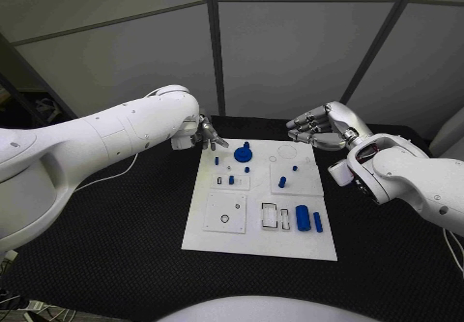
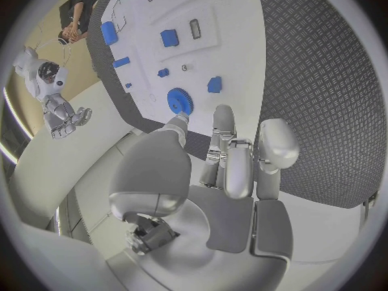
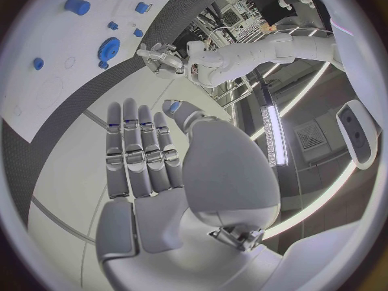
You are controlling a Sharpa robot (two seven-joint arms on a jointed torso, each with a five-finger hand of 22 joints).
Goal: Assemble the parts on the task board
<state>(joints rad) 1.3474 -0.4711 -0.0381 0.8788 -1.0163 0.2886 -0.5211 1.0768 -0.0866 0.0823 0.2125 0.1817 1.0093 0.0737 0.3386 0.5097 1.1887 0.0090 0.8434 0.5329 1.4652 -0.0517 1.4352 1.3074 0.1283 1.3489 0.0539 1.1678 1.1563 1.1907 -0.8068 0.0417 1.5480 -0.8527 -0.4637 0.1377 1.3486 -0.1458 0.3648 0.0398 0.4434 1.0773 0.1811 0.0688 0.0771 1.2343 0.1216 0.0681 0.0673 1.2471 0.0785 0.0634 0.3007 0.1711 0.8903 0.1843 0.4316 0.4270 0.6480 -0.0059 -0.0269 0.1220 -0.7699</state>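
both hands hover empty beside task board (image 1: 259, 249).

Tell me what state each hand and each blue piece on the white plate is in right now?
Left hand: holds nothing, fingers apart, beside the task board's far corner.
Right hand: holds nothing, fingers nearly straight.
Blue gear: lying flat on the board.
Blue cylinder: lying on its side.
Blue bar: lying beside the cylinder.
Small blue pegs: standing on the board.

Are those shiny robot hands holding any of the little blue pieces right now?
No. The left hand and right hand both hover empty at the far end of the task board, fingers free of the blue gear.
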